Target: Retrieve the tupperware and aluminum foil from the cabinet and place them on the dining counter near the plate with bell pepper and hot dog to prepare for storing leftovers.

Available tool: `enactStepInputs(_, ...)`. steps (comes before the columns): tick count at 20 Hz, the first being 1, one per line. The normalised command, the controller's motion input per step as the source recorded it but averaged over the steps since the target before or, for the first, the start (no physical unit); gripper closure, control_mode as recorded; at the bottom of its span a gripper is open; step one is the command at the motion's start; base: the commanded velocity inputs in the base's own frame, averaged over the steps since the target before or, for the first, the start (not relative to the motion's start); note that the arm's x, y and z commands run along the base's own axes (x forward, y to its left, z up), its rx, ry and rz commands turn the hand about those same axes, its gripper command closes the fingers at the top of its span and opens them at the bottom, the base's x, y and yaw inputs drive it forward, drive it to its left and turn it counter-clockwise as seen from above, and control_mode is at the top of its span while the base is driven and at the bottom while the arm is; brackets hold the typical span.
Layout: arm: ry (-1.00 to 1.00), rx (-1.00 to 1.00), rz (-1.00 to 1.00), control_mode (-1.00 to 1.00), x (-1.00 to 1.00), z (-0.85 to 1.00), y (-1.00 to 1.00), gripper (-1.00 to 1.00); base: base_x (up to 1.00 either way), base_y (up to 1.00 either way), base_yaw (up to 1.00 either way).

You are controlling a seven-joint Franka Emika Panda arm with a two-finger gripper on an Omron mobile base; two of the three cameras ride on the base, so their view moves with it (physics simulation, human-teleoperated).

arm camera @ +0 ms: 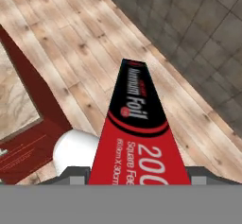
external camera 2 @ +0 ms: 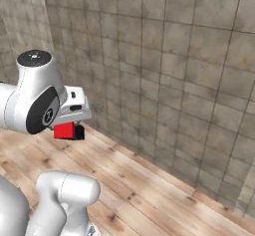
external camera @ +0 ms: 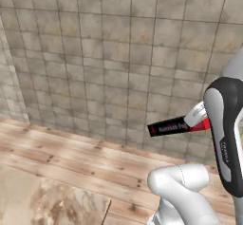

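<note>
We are looking at the aluminum foil (arm camera: 137,133), a black box carrying red panels and white lettering, against a wall (external camera: 118,53) of mottled grey-brown square tiles. We are seeing a floor (external camera 2: 149,190) of warm tan wood planks with dark knots, a beige-marble counter (external camera: 52,200) on a red base, and the arm (external camera 2: 35,100) showing white with dark joints.

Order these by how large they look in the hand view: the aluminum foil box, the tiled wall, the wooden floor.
1. Wooden floor.
2. Tiled wall, somewhat larger than the box.
3. Aluminum foil box; closeness to the camera enlarges it.
</note>
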Motion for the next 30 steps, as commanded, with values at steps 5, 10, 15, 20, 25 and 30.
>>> enactStepInputs(5, 0.00, 0.00, 0.00, 1.00, 0.00, 0.00, 0.00, 1.00, 0.61, -0.09, 0.81)
enactStepInputs(10, 0.00, 0.00, 0.00, 1.00, 0.00, 0.00, 0.00, 1.00, 1.00, -0.24, 0.64)
enactStepInputs(15, 0.00, 0.00, 0.00, 1.00, 0.00, 0.00, 0.00, 1.00, 1.00, -0.24, 0.55)
enactStepInputs(20, 0.00, 0.00, 0.00, 1.00, 0.00, 0.00, 0.00, 1.00, 1.00, -0.23, 0.49)
enactStepInputs(25, 0.00, 0.00, 0.00, 1.00, 0.00, 0.00, 0.00, 1.00, 1.00, -0.23, 0.41)
enactStepInputs(30, 0.00, 0.00, 0.00, 1.00, 0.00, 0.00, 0.00, 1.00, 1.00, -0.18, 0.26)
